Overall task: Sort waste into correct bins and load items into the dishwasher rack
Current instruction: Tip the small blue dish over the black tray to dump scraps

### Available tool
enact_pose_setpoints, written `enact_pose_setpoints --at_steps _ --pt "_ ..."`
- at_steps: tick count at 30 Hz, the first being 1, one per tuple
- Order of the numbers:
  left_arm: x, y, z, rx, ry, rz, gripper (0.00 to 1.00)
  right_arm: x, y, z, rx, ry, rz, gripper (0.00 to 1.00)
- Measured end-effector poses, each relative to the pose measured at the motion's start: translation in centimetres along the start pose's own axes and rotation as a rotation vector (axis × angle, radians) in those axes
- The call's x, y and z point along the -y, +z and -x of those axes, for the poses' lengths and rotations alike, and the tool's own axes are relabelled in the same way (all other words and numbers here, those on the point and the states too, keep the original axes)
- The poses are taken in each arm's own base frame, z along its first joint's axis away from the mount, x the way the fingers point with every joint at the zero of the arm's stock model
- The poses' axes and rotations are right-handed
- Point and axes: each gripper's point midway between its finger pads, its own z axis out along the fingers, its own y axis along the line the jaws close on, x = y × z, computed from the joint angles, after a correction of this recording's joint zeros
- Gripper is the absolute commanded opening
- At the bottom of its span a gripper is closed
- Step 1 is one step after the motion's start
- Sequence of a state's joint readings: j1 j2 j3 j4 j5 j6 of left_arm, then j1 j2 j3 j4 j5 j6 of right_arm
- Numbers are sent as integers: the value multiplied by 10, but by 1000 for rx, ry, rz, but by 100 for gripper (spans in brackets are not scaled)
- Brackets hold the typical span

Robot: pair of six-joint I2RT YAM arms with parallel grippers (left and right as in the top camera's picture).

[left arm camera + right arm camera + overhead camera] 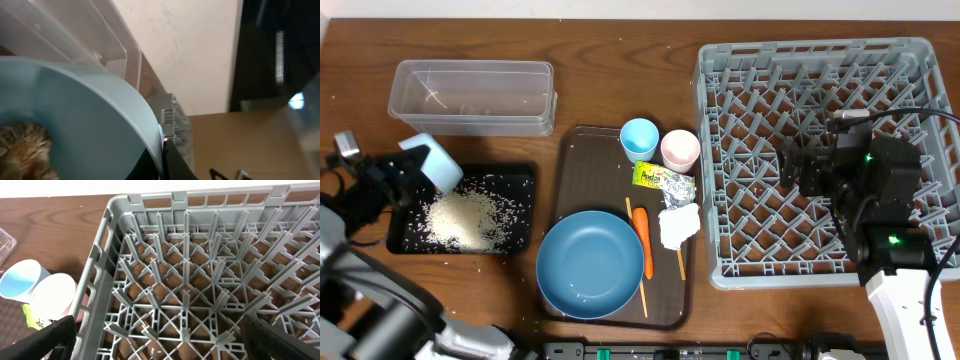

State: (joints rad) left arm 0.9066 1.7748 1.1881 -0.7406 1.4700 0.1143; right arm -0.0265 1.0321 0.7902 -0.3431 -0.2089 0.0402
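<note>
Dark-blue plate (590, 265) sits nearest you on the brown serving tray (590, 170), not loaded. Two chopsticks (643, 285), carrot (642, 243) and napkin (678, 225) lie just right of it on that tray, all unsorted. Left of that, the black tray (525, 215) has the rice (460, 218) piled in it, but I wouldn't call that bit done. Your left jaws are clenched on the small light-blue bowl (432, 162), tipped over the black tray's far edge. The wrist view shows the brown food lump (22, 150) inside it, so the emptying isn't finished. Further back is the foil wrapper (663, 180), print too small to read, then the light-blue cup (640, 138) and pink cup (680, 150) side by side. Clear tub (470, 65) is far left, no waste in it that I can make out. Rack (820, 47) on the right holds nothing yet; your right jaws hang released over it.
</note>
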Motion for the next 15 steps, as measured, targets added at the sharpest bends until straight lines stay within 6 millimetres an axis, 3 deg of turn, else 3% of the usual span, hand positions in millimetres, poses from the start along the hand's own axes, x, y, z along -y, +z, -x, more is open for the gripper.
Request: enact_pose_setpoints --at_steps 6,15 --pt "-29 4 -1 -9 -104 -47 6 0 0 0 0 0 0 99" --pt "-26 4 0 -5 -88 -69 6 0 0 0 1 0 0 99"
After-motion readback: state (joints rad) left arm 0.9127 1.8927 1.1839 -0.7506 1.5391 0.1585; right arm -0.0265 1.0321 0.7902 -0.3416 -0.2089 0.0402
